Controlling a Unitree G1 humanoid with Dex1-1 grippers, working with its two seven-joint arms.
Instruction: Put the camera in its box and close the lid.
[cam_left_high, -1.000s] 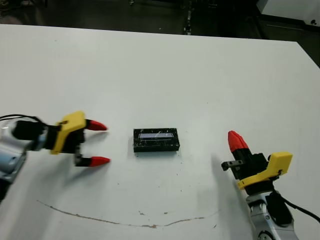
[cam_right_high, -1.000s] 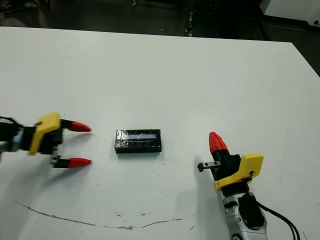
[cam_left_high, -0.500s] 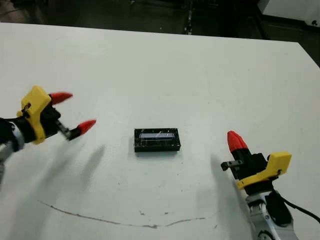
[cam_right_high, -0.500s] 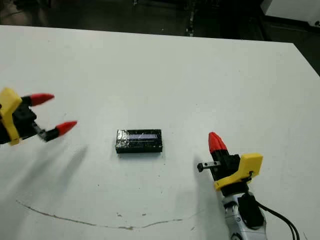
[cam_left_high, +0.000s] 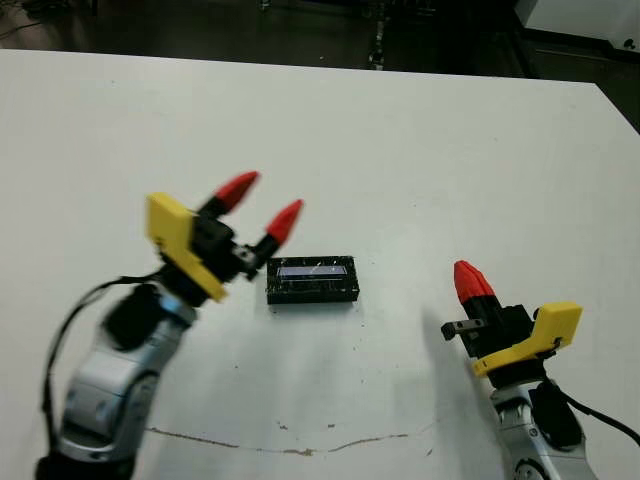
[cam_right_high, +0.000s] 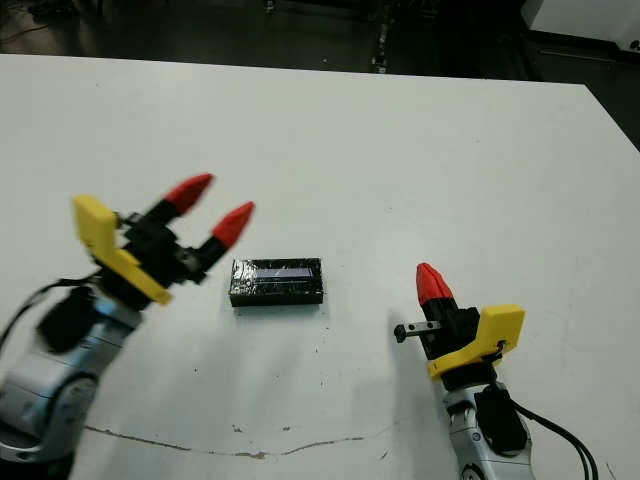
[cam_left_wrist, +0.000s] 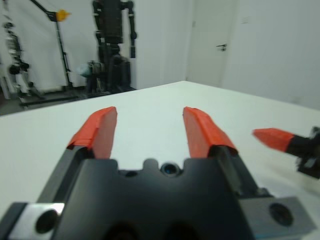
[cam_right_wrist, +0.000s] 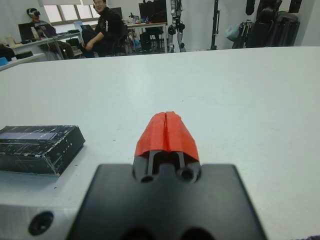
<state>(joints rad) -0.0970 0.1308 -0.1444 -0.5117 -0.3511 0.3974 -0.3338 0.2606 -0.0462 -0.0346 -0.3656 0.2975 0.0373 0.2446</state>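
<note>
The lid (cam_left_high: 311, 271), a black crinkled slab with a pale strip, lies flat on top of the box (cam_left_high: 311, 293), which shows only as black side walls at the table's middle. In the right wrist view the closed box (cam_right_wrist: 37, 147) shows with nothing touching it. The camera is hidden. Raised off the table just left of the box, my left gripper (cam_left_high: 263, 202) is open and holds nothing. My right gripper (cam_left_high: 470, 282) rests low to the right of the box, its red fingertips (cam_right_wrist: 166, 131) pressed together with nothing between them.
A thin brown scuff line (cam_left_high: 280, 450) curves across the white table (cam_left_high: 400, 150) near its front edge. Beyond the table's far edge, the right wrist view shows a seated person (cam_right_wrist: 105, 30), desks and equipment stands.
My left arm has swung up from the far left toward the box, its open fingers now raised beside the box's left end. The box and my right gripper have not moved.
</note>
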